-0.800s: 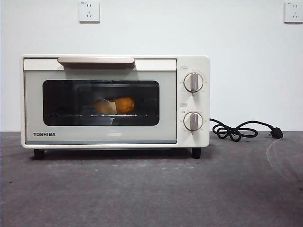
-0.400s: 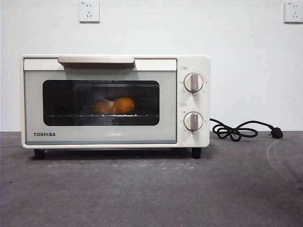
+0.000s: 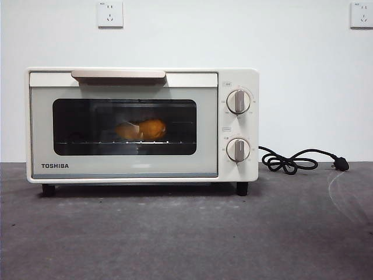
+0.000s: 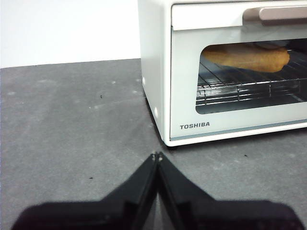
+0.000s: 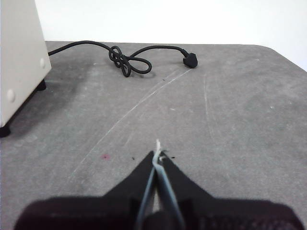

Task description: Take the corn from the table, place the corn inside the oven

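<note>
Nothing has shifted since the earlier frame. At left-centre of the front view, the oven (image 3: 141, 125) stands on the table (image 3: 186, 233), door closed. Behind its dark window the corn (image 3: 141, 129) lies on the wire rack. Its black cord (image 3: 297, 160) coils at right. The left gripper (image 4: 156, 155) and right gripper (image 5: 157, 154) wait low over the table, jaws together.

The table (image 3: 186, 233) was a flat, dark grey, slightly mottled surface with pale scuffs and a faint curved scratch near one side. The cream-white oven (image 3: 141, 125) stood on it on black feet. Beside the oven, its black cord (image 3: 289, 161) lay on the table, looped, the plug (image 3: 341, 165) at its end.
</note>
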